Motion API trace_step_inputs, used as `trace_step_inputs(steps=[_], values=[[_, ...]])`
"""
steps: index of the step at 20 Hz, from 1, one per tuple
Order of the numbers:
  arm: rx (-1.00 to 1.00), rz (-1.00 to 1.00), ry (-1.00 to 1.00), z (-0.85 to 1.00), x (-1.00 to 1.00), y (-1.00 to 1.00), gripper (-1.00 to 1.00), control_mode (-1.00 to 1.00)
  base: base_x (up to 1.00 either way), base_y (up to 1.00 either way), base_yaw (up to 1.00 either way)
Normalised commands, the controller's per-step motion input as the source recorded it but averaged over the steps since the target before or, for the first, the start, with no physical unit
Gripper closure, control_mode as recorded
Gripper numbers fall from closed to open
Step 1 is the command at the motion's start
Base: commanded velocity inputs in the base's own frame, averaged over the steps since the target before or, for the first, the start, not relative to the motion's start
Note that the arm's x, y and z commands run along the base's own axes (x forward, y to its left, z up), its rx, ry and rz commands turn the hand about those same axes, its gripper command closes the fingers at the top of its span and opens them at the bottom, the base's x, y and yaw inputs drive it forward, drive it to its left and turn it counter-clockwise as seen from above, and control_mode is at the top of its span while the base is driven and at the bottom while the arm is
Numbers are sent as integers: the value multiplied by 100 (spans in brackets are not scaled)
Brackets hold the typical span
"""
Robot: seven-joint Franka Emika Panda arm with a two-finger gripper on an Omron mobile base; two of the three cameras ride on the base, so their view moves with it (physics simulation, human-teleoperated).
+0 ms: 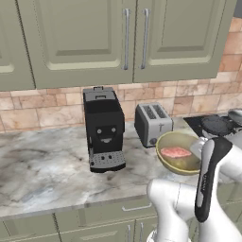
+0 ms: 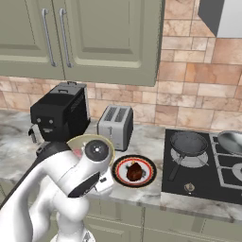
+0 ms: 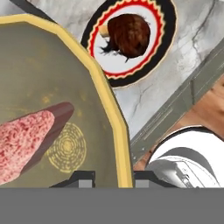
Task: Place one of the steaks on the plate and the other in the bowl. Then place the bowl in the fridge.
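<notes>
Two steaks (image 3: 24, 142) (image 3: 129, 35), one bowl (image 3: 111, 113), one plate (image 3: 168, 30)

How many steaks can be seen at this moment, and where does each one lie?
2. The pale pink steak lies inside the olive-tan bowl, whose rim the hand grips. The dark brown steak lies on the plate on the counter, beside the stove.
</notes>
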Motion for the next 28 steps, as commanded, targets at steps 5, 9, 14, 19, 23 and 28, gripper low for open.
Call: trace_step_inputs(steps=[5, 9, 14, 19, 23, 28], values=[[0, -17, -19, 55, -31, 4, 100, -100, 0, 0, 0], [0, -17, -21, 49, -29, 17, 100, -100, 0, 0, 0], [-2, -14, -15, 55, -22, 25, 100, -100, 0, 0, 0], [-8, -8, -13, 16, -55, 27, 100, -100, 0, 0, 0], [-3, -6, -8, 6, -68, 6, 100, 100, -25, 0, -1], [0, 0, 0, 0, 0, 0, 100, 100, -100, 23, -1]])
